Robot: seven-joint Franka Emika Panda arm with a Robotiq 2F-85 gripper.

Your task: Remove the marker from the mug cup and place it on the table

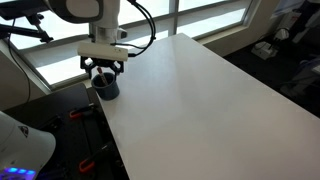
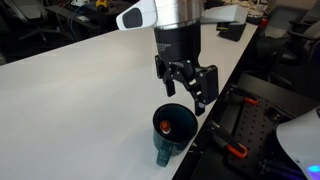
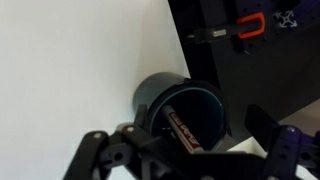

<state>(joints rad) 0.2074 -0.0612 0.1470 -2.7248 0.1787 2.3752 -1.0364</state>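
The dark blue-grey mug cup stands near the edge of the white table. In the wrist view the mug cup opens toward the camera, with the dark reddish-brown marker leaning inside it. The marker's orange-red end shows in the mug's mouth in an exterior view. My gripper hangs just above the mug. It is open and empty, with its fingers spread to either side of the mug's rim.
The table edge runs right beside the mug. Beyond it is a dark lower platform with red clamps. A white rounded robot part sits off the table. Windows line the back wall.
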